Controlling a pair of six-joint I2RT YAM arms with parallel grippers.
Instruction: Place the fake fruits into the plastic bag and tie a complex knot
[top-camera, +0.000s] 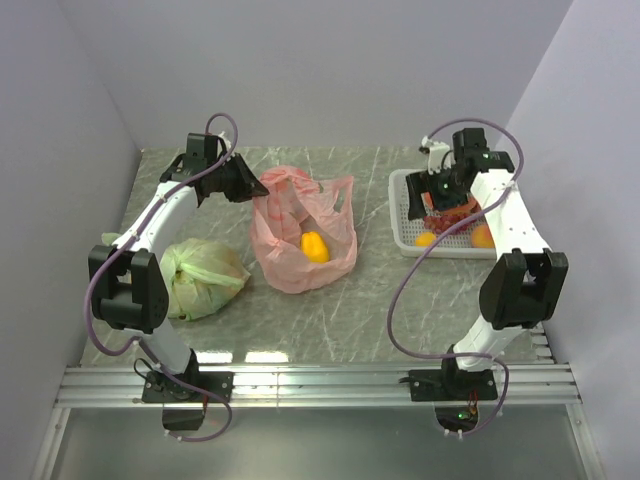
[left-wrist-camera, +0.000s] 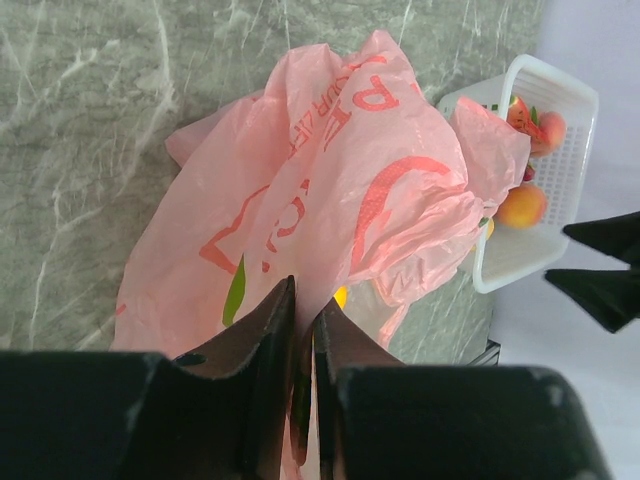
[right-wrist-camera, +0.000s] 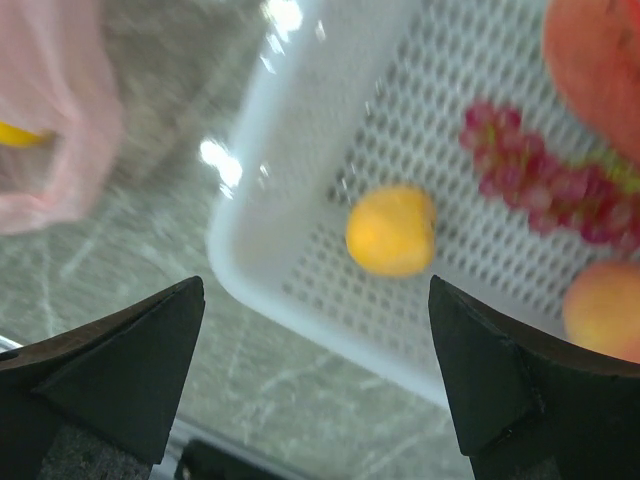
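Now, left gripper (left-wrist-camera: 303, 300) is clamped on the far-left rim of the plastic bag (top-camera: 300, 240), mid-table. Over the far-right basket (right-wrist-camera: 262, 215), right gripper (right-wrist-camera: 316, 290) hangs spread wide: centre on the orange fruit (right-wrist-camera: 391, 229), descend straight, squeeze gently.

My black two-finger left gripper (left-wrist-camera: 303, 300), jaws closed to a slit on salmon-pink plastic bag (left-wrist-camera: 330, 180), white left arm (top-camera: 160, 215) stretched forward, my black right gripper (right-wrist-camera: 316, 290), jaws spread wide, white right arm (top-camera: 512, 215) elbow-bent, wrist tipped downward

A lab test cell: 3 plain walls (top-camera: 320, 70) enclose a marble-patterned table (top-camera: 330, 320).
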